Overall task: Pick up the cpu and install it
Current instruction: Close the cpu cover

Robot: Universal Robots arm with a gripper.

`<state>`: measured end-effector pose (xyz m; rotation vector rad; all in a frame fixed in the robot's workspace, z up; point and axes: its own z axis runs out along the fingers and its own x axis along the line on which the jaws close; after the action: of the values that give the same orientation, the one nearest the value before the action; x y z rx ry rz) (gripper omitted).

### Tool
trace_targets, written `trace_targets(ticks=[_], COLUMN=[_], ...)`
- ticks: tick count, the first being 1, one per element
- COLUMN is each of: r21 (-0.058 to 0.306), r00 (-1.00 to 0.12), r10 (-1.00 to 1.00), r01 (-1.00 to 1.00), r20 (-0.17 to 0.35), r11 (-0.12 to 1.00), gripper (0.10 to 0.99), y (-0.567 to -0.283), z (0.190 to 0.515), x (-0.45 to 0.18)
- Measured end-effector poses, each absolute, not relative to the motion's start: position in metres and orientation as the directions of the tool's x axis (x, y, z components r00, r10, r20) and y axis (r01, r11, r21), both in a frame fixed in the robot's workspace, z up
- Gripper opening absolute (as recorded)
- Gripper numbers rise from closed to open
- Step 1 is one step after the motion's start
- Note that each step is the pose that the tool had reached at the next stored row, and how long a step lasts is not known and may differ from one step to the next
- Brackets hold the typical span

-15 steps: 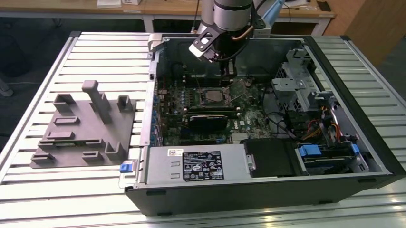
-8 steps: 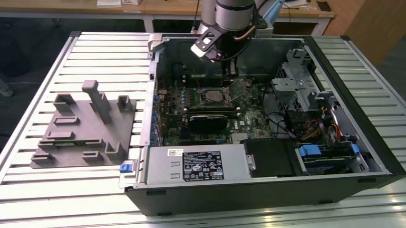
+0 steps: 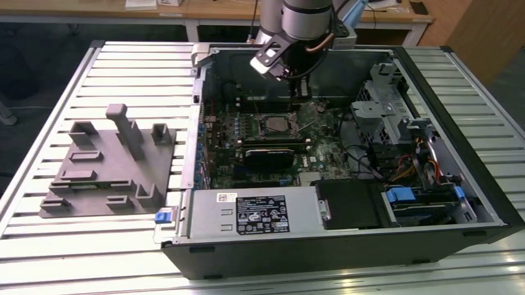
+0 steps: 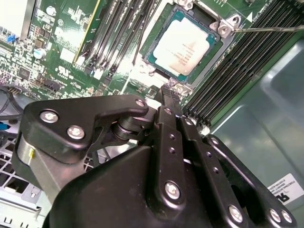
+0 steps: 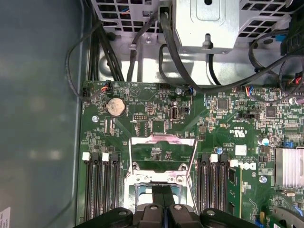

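In the second wrist view the square, silvery-topped cpu [image 4: 185,45] lies in its metal-framed socket [image 4: 224,27]. The black jaws are together nearby.

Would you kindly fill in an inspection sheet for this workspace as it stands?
Surface: slatted metal table, carrying an open computer case.
Job's things: cpu lies in its socket; hinged frame raised.
Clutter: grey plastic fixture beside the case.
Grippers: gripper shut, empty, close by the socket.
Cables: black cables near the drive cage.
Surroundings: wooden desk behind.
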<state>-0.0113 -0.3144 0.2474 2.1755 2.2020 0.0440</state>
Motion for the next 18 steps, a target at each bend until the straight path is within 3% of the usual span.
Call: trace_targets(ticks=[18], r21=[0.052], r00=[-0.012], r10=[1.0], r01=[0.999], r20=[-0.013], r11=[0.012], gripper=[0.106], y=[-0.314], z=[0.247], x=[0.004])
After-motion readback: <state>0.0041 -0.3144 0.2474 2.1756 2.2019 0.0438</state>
